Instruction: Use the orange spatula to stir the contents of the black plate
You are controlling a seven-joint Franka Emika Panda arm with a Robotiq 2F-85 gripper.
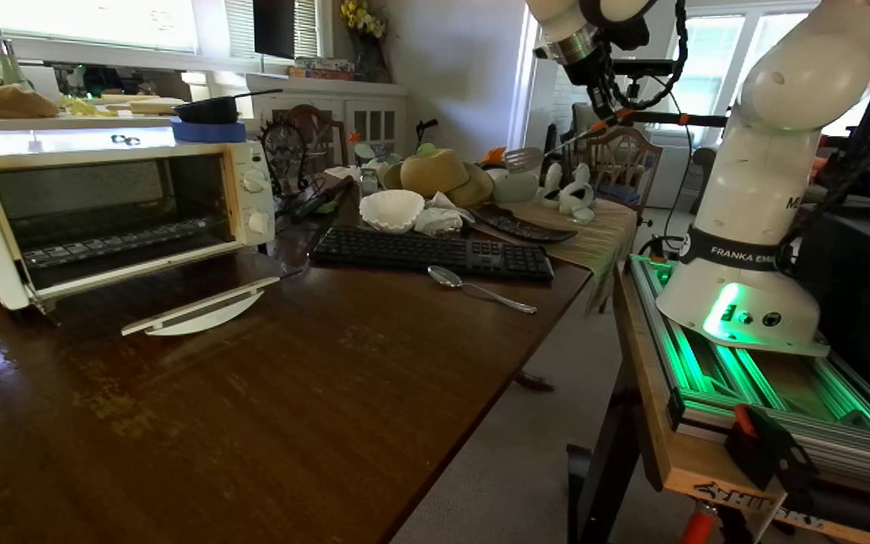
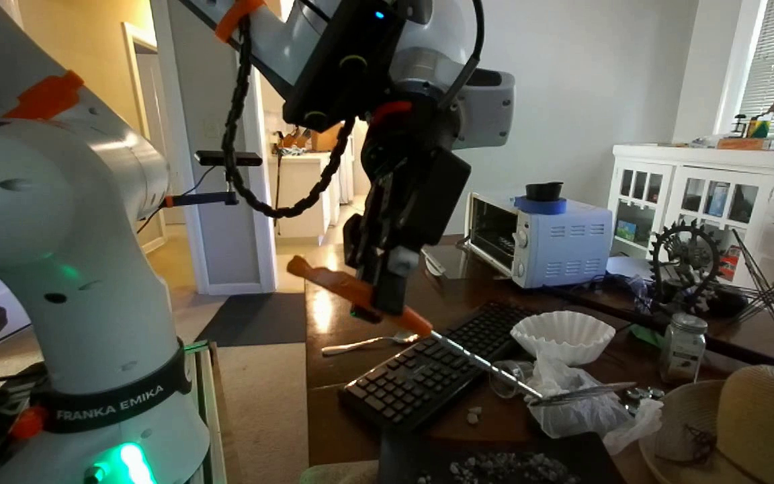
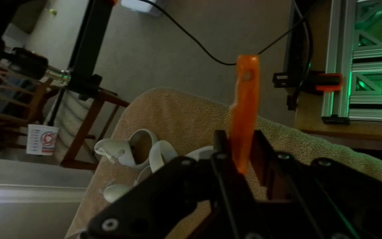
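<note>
The gripper pinches the long orange-handled spatula; I'd lower its metal head toward seven o'clock in an exterior view, stirring gently across the broad black plate

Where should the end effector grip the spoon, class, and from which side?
Probably the handle near its middle, from above, closing across it: the spoon lies on the table, and that slim part slants away from the keyboard, while the wider bowl sits close to it. The end effector holds the spatula, so that should go down first.
</note>
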